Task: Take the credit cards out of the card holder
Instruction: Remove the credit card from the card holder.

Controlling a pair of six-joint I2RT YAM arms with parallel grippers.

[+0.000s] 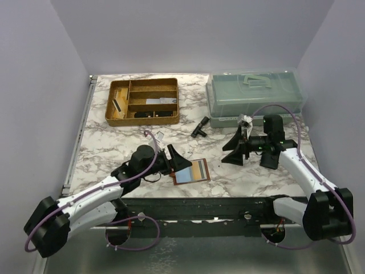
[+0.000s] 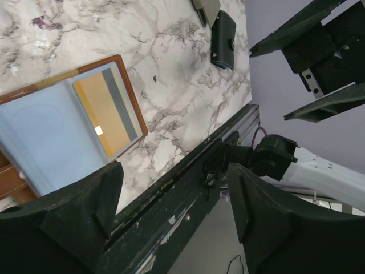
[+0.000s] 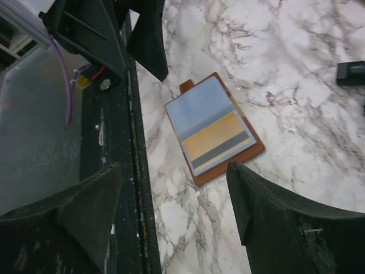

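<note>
Card holder open and flat on marble table; both grippers spread wide and empty.
Lies near the table's front edge, beside the black rail, with a light blue credit card and a grey-striped orange credit card side by side on its inner face. Left gripper: jaws wide apart, nothing between them, over the holder's left end; not touching it. Right gripper: jaws wide apart, nothing held, to the right of the holder and apart from it. Small black T-shaped piece, gold-brown divided tray and clear lidded box further back on the table.
</note>
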